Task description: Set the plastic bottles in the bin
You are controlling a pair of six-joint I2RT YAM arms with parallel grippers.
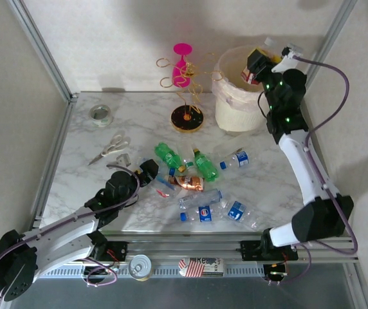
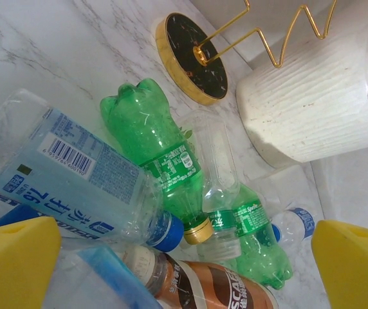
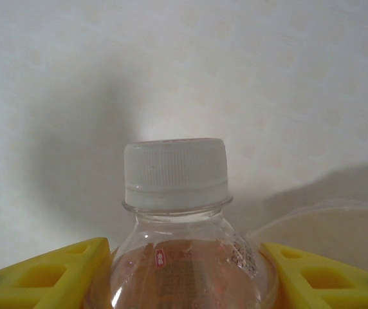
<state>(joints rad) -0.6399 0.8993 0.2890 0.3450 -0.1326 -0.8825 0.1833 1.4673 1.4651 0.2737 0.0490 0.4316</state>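
Right wrist view shows right fingers (image 3: 49, 277) clenching a white-capped bottle (image 3: 175, 193); left fingers (image 2: 17, 257) spread wide.

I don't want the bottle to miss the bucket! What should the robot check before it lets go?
1. Right tool shut on the white-capped bottle: ok.
2. Bottle above the bin opening: ok; in the top view it hangs near the right rim.
3. Bottle well inside the rim: cannot tell.
4. Left tool open, far from the bin: ok.
5. Gold wire stand apart from the right arm: ok.
6. All bottles binned: not ok; several lie on the table, such as a green bottle.
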